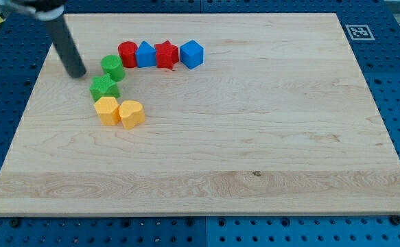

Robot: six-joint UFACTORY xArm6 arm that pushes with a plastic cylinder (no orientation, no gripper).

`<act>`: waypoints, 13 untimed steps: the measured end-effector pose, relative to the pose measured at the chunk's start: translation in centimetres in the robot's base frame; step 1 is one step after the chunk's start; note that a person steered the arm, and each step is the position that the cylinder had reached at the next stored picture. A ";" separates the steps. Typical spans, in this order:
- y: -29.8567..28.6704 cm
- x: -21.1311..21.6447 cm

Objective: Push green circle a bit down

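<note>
The green circle sits at the upper left of the wooden board. It touches the green star just below it and lies close to the red circle at its upper right. My tip stands on the board to the left of the green circle, a short gap away, not touching it. The dark rod rises up and to the left out of the view.
A row runs right from the red circle: a blue triangle-like block, a red star, a blue cube-like block. Below the green star lie a yellow hexagon and a yellow heart. A marker tag lies off the board's top right corner.
</note>
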State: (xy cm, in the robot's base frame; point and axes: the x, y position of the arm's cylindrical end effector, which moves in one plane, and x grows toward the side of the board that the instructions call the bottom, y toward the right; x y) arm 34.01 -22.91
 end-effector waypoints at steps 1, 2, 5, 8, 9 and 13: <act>0.0 -3.6; 0.0 -3.6; 3.5 4.1; 2.2 0.2; 1.8 -2.2; 5.4 -1.4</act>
State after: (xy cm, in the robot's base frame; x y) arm 32.64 -17.47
